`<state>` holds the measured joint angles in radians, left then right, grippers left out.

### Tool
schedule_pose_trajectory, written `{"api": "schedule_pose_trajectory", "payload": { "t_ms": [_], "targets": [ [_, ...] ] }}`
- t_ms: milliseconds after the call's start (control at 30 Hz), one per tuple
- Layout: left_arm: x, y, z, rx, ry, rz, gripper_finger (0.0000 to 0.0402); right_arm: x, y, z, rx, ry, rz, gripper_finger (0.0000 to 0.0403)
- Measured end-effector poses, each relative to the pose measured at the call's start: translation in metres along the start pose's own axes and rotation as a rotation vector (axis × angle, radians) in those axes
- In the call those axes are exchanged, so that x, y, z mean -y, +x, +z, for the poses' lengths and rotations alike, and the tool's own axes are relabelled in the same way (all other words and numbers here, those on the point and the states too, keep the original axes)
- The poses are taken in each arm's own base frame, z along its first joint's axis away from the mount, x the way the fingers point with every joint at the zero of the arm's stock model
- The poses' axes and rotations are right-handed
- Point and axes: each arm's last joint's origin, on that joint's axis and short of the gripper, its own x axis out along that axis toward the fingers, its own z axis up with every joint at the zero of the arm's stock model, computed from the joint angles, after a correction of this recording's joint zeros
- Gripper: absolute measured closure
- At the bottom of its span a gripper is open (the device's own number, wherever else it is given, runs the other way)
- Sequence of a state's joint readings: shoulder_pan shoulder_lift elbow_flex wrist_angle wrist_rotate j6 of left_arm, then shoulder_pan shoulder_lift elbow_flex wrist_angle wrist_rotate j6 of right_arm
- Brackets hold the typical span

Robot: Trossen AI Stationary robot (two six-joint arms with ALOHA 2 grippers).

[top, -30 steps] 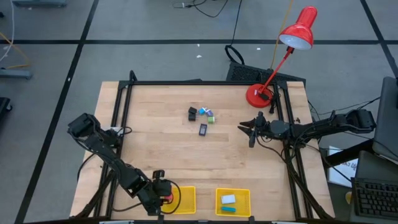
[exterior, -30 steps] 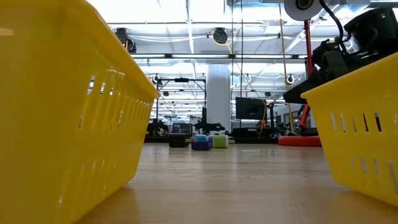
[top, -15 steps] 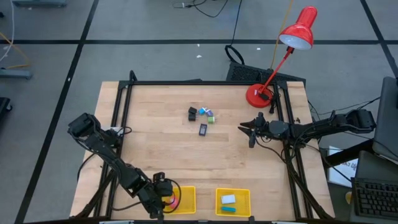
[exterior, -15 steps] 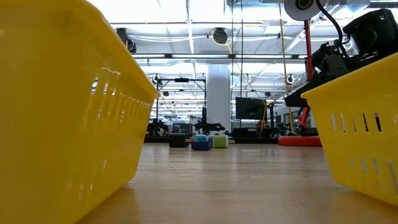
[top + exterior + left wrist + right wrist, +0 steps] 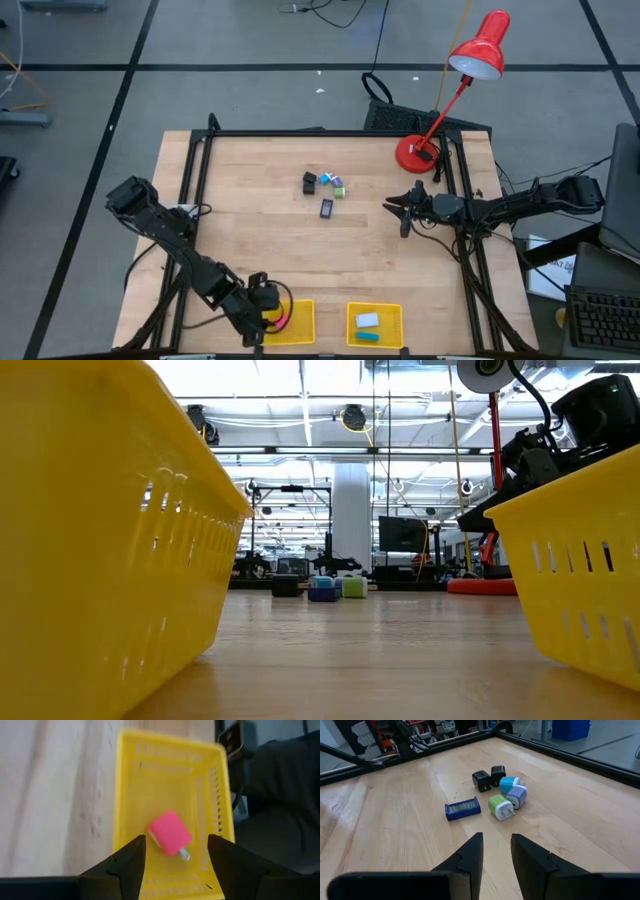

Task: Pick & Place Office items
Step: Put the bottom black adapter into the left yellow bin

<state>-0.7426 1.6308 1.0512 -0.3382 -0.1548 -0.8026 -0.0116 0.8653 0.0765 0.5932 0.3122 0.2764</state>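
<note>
- The bench [image 5: 250, 240] carries two yellow trays along its near edge.
- The left tray [image 5: 165, 795] holds a pink charger [image 5: 170, 832], which lies free inside.
- The left tool [image 5: 175, 852] hovers above it, fingers apart and empty; dropping lower risks snagging the tray wall.
- The right tool [image 5: 495, 852] waits at the right side, fingers nearly closed and empty.
- The remaining office items [image 5: 325, 190] are clustered at the far centre.
</note>
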Motion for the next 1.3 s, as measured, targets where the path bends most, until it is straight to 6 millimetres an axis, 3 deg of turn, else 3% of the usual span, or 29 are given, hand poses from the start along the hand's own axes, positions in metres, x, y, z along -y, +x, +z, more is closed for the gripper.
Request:
{"api": "schedule_pose_trajectory", "payload": {
  "t_ms": [100, 367, 500, 600, 767, 867, 1067, 1300],
  "targets": [
    [-0.005, -0.019, 0.015, 0.086, 0.022, -0.003, 0.0199, 0.0, 0.0, 0.0, 0.0, 0.0, 0.0, 0.0314],
    [-0.041, -0.079, 0.063, 0.443, -0.154, 0.101, 0.0231, 0.0, 0.0, 0.0, 0.0, -0.002, 0.0, 0.0314],
    [-0.059, -0.097, 0.08, 0.578, -0.16, 0.189, 0.0247, 0.0, 0.0, 0.0, 0.0, -0.003, 0.0, 0.0314],
    [-0.075, -0.099, 0.09, 0.604, -0.1, 0.292, 0.0256, 0.0, 0.0, 0.0, 0.0, 0.007, 0.0, 0.0314],
    [-0.119, -0.09, 0.108, 0.54, -0.177, 0.351, 0.0246, 0.0, 0.0, 0.0, -0.001, 0.029, 0.001, 0.0314],
    [-0.151, -0.088, 0.114, 0.462, -0.224, 0.379, 0.0208, 0.0, 0.0, 0.0, -0.005, 0.027, 0.001, 0.0314],
    [-0.223, -0.091, 0.115, 0.281, -0.187, 0.608, 0.0114, 0.0, 0.0, 0.0, 0.0, 0.015, 0.001, 0.0314],
    [-0.296, -0.072, 0.119, 0.165, -0.174, 0.565, 0.007, 0.0, 0.0, 0.001, 0.009, -0.051, -0.008, 0.0314]
  ]
}}
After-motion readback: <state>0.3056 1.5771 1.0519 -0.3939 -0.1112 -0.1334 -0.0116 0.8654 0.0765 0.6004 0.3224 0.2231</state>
